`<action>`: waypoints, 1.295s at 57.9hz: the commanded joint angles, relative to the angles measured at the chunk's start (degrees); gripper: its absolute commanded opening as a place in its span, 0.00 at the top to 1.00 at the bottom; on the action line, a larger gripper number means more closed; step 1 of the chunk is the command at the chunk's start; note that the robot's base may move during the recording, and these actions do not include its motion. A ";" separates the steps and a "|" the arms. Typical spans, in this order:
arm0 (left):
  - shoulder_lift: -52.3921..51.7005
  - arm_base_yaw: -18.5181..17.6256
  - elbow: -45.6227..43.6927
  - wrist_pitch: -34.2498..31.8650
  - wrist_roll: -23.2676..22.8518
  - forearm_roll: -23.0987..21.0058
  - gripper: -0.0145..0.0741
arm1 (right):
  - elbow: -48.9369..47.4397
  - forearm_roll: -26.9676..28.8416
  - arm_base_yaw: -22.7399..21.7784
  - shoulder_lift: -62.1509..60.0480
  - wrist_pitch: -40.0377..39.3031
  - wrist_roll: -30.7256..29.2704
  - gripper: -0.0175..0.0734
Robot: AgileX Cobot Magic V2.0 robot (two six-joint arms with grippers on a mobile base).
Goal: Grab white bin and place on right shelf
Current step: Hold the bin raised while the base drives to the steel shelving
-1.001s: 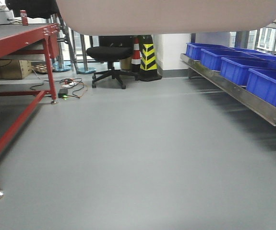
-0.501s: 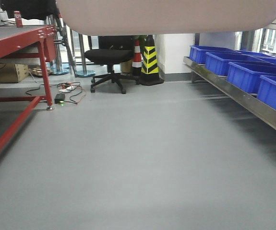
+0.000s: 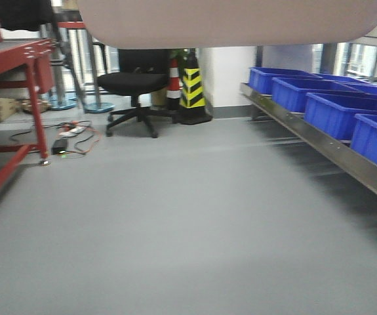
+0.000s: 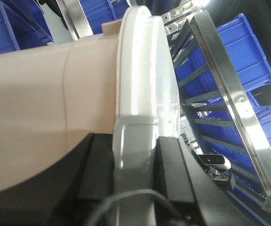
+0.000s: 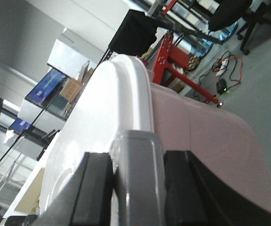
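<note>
The white bin point(image 3: 234, 23), off-white and faintly pink, is held up in the air; its underside fills the top of the front view. In the left wrist view my left gripper point(image 4: 134, 165) is shut on the bin's grey end clip, with the white lid point(image 4: 144, 70) and pinkish wall point(image 4: 41, 94) above it. In the right wrist view my right gripper point(image 5: 137, 183) is shut on the grey clip at the other end of the bin point(image 5: 196, 132). The right shelf point(image 3: 319, 141), a steel rail, runs along the right; it also shows in the left wrist view point(image 4: 234, 108).
Several blue bins point(image 3: 332, 108) stand on the steel shelf. A red-framed table point(image 3: 18, 52) is at the left, with cables point(image 3: 70, 138) on the floor by its leg. A black office chair point(image 3: 132, 82) and a yellow-black cone point(image 3: 191, 85) stand at the back wall.
The whole scene has slid to the left in the front view: the red table is still in the frame at the left edge, chair and cone moved left. The bin stays fixed at the top.
</note>
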 commanded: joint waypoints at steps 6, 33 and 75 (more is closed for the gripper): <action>-2.66 -1.89 -2.09 15.43 1.41 -6.85 0.98 | -1.84 5.15 1.25 -1.48 7.29 -0.71 0.74; -2.66 -1.89 -2.09 15.40 1.41 -6.85 0.98 | -1.84 5.15 1.25 -1.48 7.29 -0.71 0.74; -2.66 -1.89 -2.09 15.40 1.41 -6.85 0.98 | -1.84 5.15 1.25 -1.48 7.29 -0.71 0.74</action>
